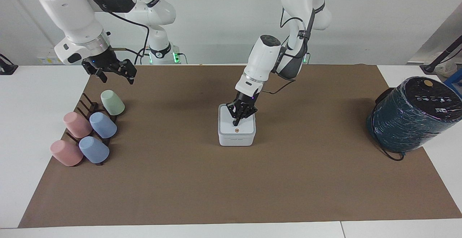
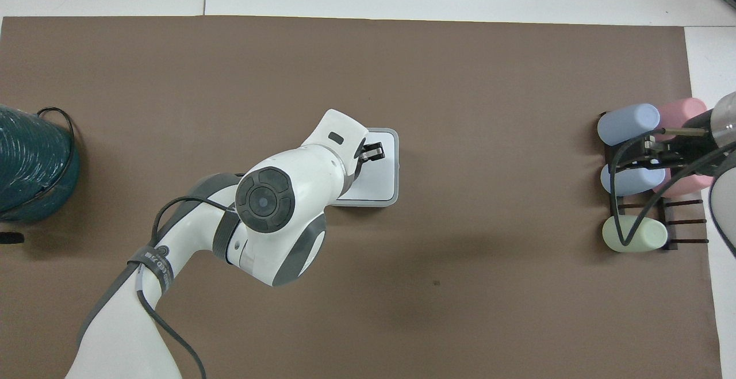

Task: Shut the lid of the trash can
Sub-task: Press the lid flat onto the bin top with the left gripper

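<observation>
white lid (image 1: 236,123) down, orange dot, no legible writing

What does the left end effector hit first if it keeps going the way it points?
The lid of the trash can. The left end effector points steeply down at the lid's top; it looks like it already touches it, though contact is hard to confirm.

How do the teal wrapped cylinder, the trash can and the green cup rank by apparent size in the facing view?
1. teal wrapped cylinder, plainly the largest.
2. trash can, lid down, left tool at the lid.
3. green cup, smallest; it lies nearer the robots, so the gap to the can is unsure.
</observation>
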`<state>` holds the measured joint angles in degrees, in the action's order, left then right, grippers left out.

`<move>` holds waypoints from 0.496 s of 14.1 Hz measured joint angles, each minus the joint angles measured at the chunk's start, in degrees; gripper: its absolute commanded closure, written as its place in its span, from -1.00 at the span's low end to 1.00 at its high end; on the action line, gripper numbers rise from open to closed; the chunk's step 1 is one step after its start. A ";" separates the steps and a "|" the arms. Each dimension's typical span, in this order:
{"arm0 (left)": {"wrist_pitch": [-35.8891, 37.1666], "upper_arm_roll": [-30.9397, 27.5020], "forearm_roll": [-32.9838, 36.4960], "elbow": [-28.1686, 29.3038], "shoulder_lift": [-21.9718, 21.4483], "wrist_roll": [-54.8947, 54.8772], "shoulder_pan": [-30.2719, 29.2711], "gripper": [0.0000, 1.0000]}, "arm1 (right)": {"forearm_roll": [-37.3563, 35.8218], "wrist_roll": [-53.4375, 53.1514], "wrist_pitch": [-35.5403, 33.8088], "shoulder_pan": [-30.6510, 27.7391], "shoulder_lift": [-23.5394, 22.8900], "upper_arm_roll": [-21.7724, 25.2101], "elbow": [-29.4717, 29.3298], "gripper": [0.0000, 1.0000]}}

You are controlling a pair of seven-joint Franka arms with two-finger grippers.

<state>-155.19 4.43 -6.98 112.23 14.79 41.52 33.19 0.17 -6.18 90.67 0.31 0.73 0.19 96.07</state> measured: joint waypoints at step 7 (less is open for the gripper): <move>13.53 -0.18 0.01 -9.09 2.38 -0.45 -2.43 0.96 | 0.00 0.00 0.00 0.00 0.00 0.00 0.00 -1.00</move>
<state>-141.66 4.25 -6.97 103.13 17.17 41.06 30.76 0.17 -6.18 90.67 0.31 0.73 0.19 96.07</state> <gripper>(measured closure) 0.978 0.000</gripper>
